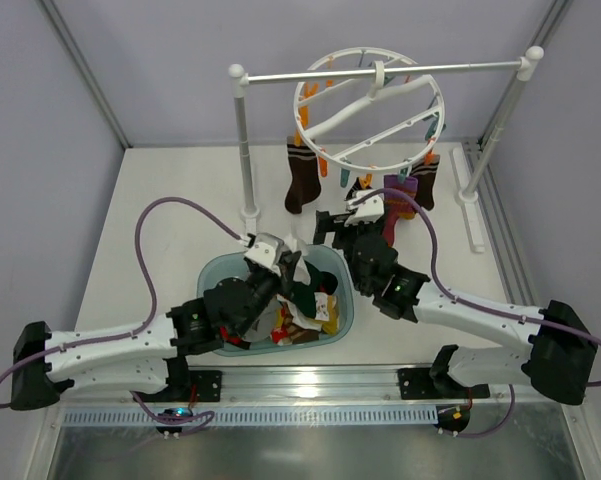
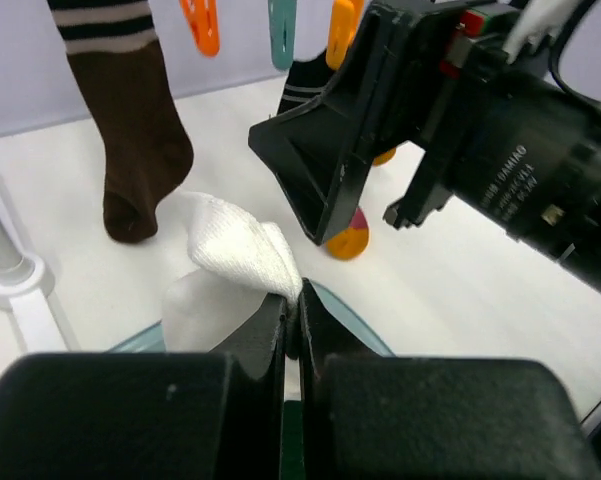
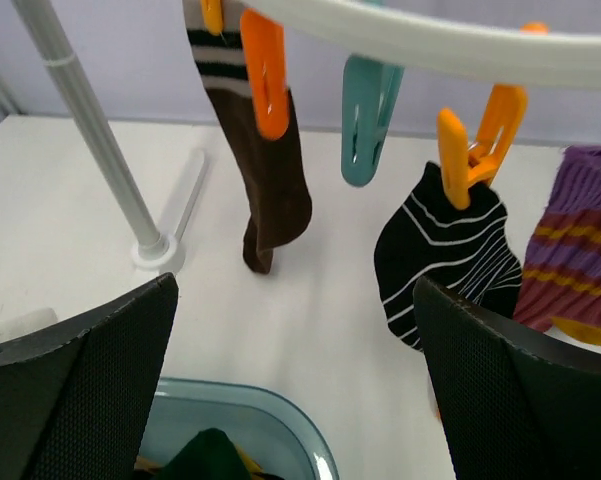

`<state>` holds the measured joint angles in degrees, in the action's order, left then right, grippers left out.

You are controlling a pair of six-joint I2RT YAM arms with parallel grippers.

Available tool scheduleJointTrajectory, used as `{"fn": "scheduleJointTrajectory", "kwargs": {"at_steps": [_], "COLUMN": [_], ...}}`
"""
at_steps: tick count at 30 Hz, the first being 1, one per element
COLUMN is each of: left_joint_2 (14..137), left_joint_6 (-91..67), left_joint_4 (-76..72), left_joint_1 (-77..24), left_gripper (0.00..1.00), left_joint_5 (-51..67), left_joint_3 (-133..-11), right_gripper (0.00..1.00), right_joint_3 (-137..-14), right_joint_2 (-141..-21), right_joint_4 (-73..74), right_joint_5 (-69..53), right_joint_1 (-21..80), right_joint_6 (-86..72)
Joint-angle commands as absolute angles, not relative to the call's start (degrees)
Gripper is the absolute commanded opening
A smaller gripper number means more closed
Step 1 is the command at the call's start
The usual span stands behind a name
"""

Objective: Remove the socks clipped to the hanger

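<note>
White sock [image 2: 242,255] between left jaws

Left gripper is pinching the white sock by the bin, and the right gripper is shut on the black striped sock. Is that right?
The right gripper is open, not shut on the black striped sock: the right wrist view shows its fingers wide apart, the sock hanging from an orange clip beyond them. The left gripper does pinch the white sock by the bin.

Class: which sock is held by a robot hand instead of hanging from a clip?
The white sock, pinched in the left hand; the brown sock, black-striped sock and purple sock hang from clips.
</note>
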<state>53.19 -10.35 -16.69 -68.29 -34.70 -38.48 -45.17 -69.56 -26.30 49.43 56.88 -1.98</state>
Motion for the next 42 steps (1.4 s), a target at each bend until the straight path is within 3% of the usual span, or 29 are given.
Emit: {"fn": "scheduleJointTrajectory", "kwargs": {"at_steps": [1,5,10,17,25,27,28,30,38,42], "left_joint_2": [55.45,56.95,52.23,44.48,51.58,53.43,53.79,54.31,55.63,56.77], "left_joint_6": [-8.79,-15.35,-18.72,-30.04,-40.25,-40.96,-41.13,-41.22,-31.75,-22.78], "left_joint_4": [-10.55,-12.91,-15.46,-7.74,-2.29,-0.97,-0.71,-0.7,-8.16,-12.82], "left_joint_1": [-75.38,-78.22,-80.42,-80.86,-80.86,-80.86,-80.86,-80.86,-80.6,-74.82], "left_gripper": [0.0,0.0,0.0,0.0,0.02,0.16,0.57,0.97,1.0,1.0], "left_joint_5": [-52.35,-63.17,-70.92,-72.51,-73.56,-73.39,-73.39,-73.3,-71.81,-62.34], "left_joint_3": [-39.56,-33.51,-27.26,-20.4,-20.03,-21.35,-21.62,-22.5,-25.13,-29.44], "right_gripper": [1.0,0.99,1.0,1.0,1.0,1.0,1.0,1.0,1.0,1.0], "right_joint_3": [-41.32,-34.82,-31.82,-28.39,-27.95,-27.69,-27.77,-27.51,-25.23,-24.0], "right_joint_2": [-65.84,-61.27,-58.1,-58.44,-59.85,-59.68,-59.5,-59.15,-56.08,-54.76], "right_joint_4": [-22.15,-24.6,-25.22,-28.21,-29.27,-29.18,-29.18,-29.0,-29.79,-30.5], "right_joint_5": [35.39,25.95,25.93,25.4,23.3,23.12,22.94,22.59,22.33,21.8], "right_joint_1": [51.96,45.45,43.07,40.26,39.73,39.64,39.73,39.64,39.64,39.64], "right_joint_6": [-10.1,-13.54,-12.57,-13.71,-14.77,-14.77,-14.68,-14.24,-12.75,-12.39]}}
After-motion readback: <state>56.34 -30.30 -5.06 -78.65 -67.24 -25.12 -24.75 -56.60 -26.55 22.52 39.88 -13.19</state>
